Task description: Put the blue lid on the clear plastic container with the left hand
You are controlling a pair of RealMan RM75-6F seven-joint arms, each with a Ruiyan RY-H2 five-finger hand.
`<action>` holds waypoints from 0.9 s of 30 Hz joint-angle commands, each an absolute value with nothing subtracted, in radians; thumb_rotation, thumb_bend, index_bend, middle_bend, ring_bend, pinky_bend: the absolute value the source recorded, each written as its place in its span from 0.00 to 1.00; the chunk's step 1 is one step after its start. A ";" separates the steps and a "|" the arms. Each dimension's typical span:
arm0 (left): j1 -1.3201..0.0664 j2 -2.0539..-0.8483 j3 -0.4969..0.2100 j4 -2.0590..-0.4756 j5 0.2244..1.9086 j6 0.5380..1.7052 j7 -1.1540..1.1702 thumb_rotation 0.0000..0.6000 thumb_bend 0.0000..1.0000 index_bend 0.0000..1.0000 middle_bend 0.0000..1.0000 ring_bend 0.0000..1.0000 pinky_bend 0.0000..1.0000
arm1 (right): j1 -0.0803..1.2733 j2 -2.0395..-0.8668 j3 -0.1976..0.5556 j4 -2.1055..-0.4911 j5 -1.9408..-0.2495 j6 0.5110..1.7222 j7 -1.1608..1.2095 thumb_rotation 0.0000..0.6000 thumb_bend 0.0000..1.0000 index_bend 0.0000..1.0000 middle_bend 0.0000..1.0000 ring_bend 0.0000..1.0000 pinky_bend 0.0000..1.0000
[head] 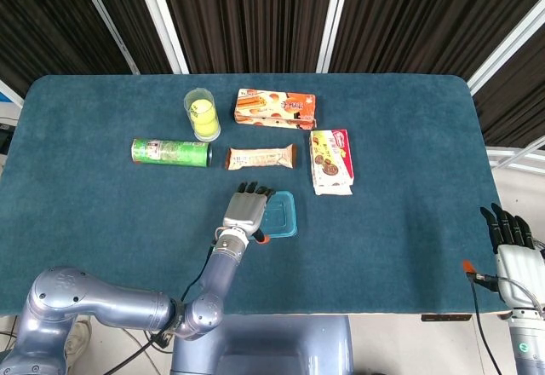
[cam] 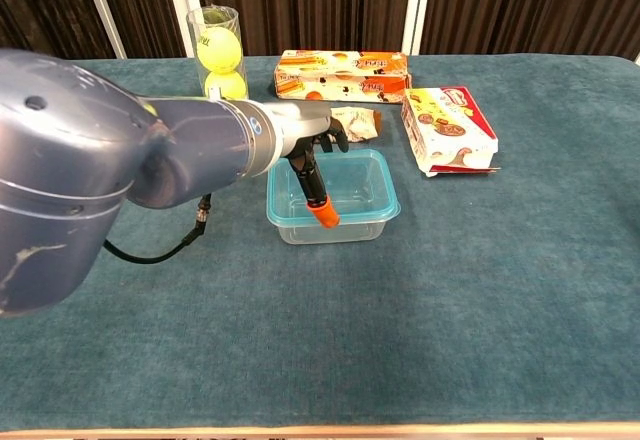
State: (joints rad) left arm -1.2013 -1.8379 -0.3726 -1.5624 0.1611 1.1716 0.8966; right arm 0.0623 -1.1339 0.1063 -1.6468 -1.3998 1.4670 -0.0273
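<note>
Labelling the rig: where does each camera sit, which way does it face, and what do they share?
Head view: high, looking down on the table; shows left hand, right hand off the edge.
Chest view: low, facing forward across it; left arm fills the left.
Both show: container with blue lid, tennis ball tube.
</note>
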 commanded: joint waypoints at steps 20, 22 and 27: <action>-1.193 -1.835 -0.369 -1.570 0.188 1.181 0.903 1.00 0.33 0.16 0.16 0.00 0.01 | 0.062 -1.135 0.107 -1.646 -1.397 1.467 -0.031 1.00 0.29 0.06 0.00 0.00 0.00; -1.192 -1.833 -0.369 -1.571 0.188 1.180 0.904 1.00 0.33 0.16 0.16 0.00 0.01 | 0.063 -1.136 0.107 -1.646 -1.397 1.466 -0.032 1.00 0.29 0.06 0.00 0.00 0.00; -1.191 -1.831 -0.371 -1.574 0.193 1.179 0.903 1.00 0.32 0.15 0.15 0.00 0.01 | 0.063 -1.136 0.108 -1.647 -1.396 1.466 -0.034 1.00 0.29 0.06 0.00 0.00 0.00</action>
State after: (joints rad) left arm -1.1907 -1.8310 -0.3713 -1.5744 0.1926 1.1792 0.9031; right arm 0.0628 -1.1358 0.1075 -1.6466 -1.3962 1.4661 -0.0339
